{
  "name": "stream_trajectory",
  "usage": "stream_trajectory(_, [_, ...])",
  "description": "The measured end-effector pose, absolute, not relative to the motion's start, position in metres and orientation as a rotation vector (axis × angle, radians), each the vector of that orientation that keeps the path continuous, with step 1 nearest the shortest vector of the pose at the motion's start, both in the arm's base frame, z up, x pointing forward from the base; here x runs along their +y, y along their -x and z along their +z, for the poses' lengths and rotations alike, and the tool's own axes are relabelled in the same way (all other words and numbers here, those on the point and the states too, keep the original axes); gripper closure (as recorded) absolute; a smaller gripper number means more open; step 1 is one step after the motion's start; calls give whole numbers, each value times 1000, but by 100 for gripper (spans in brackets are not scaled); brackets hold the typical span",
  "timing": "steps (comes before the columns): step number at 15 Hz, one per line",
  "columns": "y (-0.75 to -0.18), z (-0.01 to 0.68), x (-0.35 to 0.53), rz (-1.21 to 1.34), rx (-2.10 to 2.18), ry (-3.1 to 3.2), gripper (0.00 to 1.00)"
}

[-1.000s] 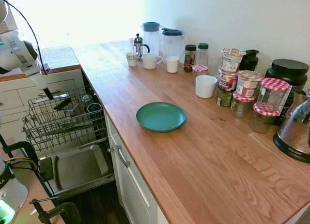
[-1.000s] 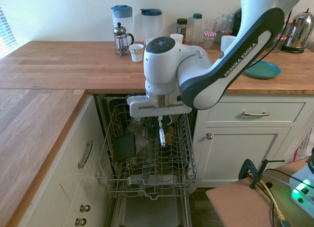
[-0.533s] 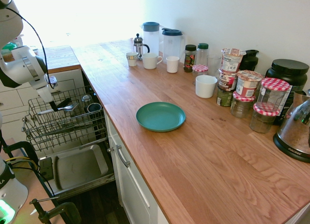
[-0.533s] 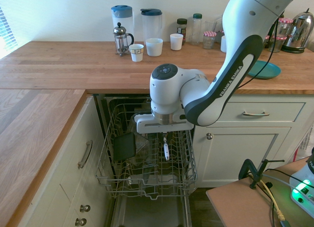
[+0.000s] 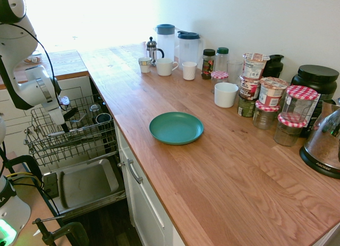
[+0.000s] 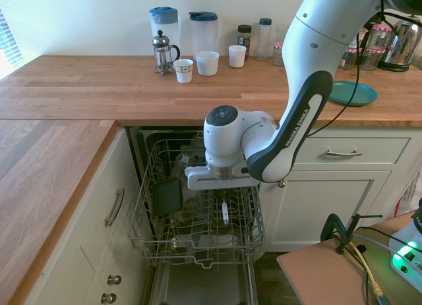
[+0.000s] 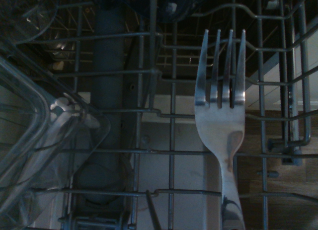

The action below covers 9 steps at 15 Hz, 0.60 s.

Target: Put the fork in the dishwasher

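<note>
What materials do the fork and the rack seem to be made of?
Fork: likely polished metal; it is silver and throws bright reflections. Rack: probably coated metal wire; thin grey rods form a grid with a duller sheen.

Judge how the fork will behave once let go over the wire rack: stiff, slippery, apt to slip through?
The fork looks like slim polished metal, so probably stiff and slick. It is held roughly level in the pincer over the rack, whose gaps look wider than its handle, so it may drop through or lodge tilted.

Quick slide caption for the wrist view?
Fork held roughly level over the wire rack of the dishwasher.
</note>
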<state>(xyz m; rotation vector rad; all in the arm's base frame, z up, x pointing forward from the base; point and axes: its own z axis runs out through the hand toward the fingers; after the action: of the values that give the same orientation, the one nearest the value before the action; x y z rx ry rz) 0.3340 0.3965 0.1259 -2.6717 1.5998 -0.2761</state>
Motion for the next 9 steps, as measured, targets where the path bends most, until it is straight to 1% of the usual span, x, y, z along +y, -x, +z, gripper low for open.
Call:
stream_trajectory(2, [-334, 115, 396, -273, 1604, 2676, 100])
stream_trajectory(3, [-335, 110, 395, -273, 1607, 2679, 0])
stream_trajectory(9, [-338, 93, 387, -293, 1627, 2685, 0])
